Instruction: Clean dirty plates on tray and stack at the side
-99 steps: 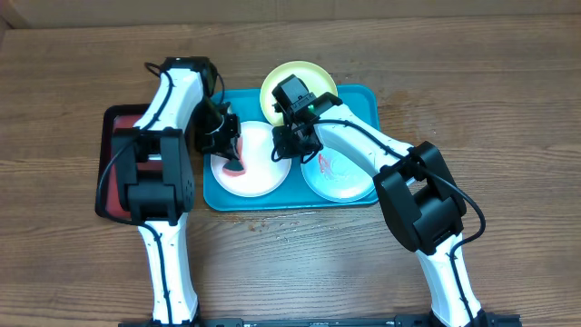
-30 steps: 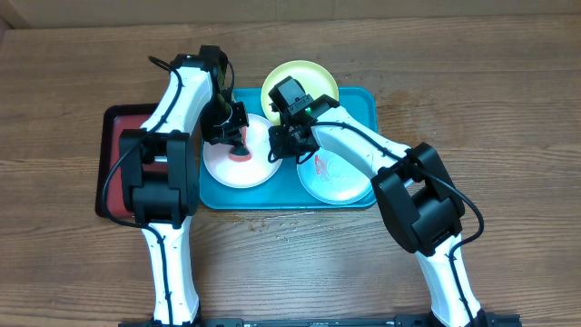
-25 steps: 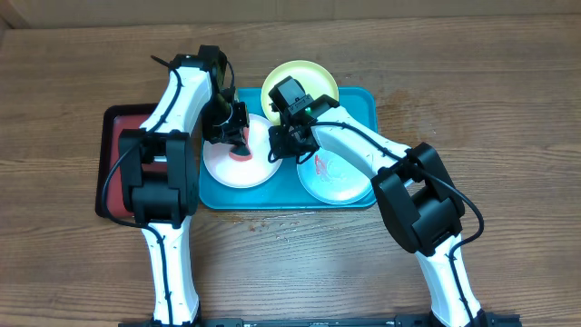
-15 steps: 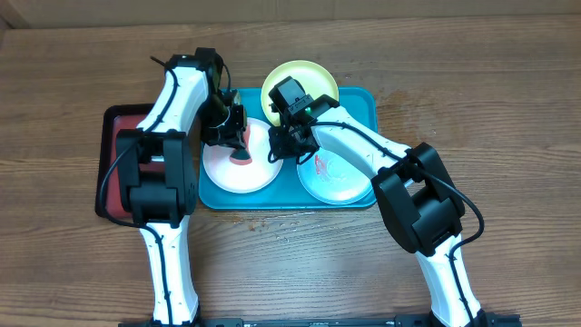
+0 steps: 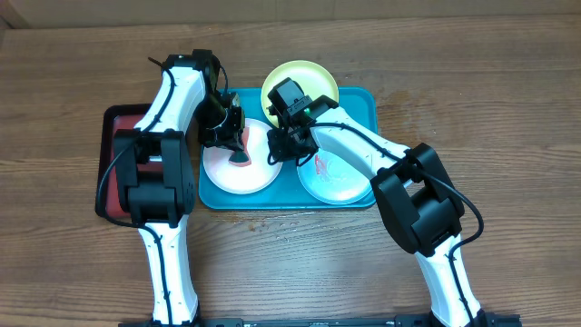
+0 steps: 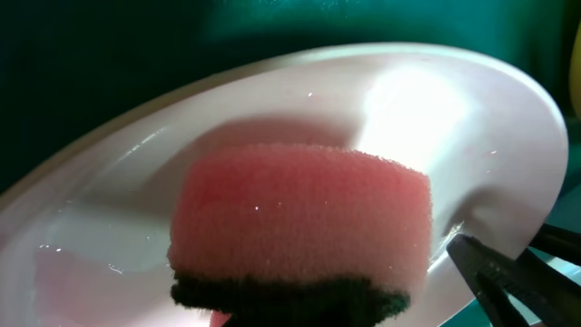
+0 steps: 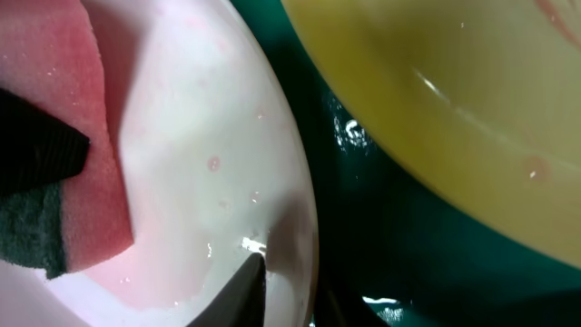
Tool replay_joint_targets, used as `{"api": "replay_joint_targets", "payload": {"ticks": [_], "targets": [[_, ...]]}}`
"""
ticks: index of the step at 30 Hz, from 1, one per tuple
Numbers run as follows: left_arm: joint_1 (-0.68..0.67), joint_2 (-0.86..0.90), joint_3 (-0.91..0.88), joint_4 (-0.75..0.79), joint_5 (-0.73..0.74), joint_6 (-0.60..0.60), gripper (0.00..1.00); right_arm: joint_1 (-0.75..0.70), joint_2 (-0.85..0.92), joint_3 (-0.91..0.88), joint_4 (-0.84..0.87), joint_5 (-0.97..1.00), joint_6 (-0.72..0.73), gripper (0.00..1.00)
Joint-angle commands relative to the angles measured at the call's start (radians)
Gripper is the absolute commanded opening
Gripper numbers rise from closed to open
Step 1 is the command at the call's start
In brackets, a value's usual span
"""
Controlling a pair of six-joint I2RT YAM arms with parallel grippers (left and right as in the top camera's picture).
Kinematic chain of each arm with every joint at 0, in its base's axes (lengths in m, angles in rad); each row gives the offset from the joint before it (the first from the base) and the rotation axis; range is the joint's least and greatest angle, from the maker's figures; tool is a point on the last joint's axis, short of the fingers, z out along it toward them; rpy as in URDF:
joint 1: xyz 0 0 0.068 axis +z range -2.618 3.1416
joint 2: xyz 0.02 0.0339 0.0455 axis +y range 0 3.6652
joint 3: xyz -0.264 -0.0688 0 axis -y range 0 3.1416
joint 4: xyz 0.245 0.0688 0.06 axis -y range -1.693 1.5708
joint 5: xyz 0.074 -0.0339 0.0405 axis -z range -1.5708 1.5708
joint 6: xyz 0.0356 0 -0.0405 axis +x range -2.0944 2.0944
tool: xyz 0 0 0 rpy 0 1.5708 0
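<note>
1. My overhead camera is fixed above the table and looks straight down. It is far enough off to take in both my arms and the whole tray around the white plate.
2. My left wrist camera sits very close over the white plate. It looks slantwise across the plate's hollow, past the sponge, towards the far rim.
3. My right wrist camera is almost against the white plate's rim and looks down along it. The yellow-green plate lies just beyond that rim.
4. All three views share the white plate and the sponge on it.
</note>
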Motion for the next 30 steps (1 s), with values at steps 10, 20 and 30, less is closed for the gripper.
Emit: {"api": "replay_joint_targets", "payload": {"ticks": [10, 20, 30], "targets": [[0.001, -0.013, 0.014, 0.001, 0.029, 0.027, 0.04, -0.026, 0.032, -0.018, -0.020, 0.024, 0.003, 0.04], [-0.017, -0.013, 0.010, -0.022, 0.019, 0.103, 0.04, -0.026, 0.032, -0.018, -0.012, 0.024, 0.003, 0.04], [-0.022, -0.013, -0.019, -0.135, -0.431, -0.241, 0.04, -0.026, 0.032, -0.018, -0.013, 0.024, 0.003, 0.04]]}}
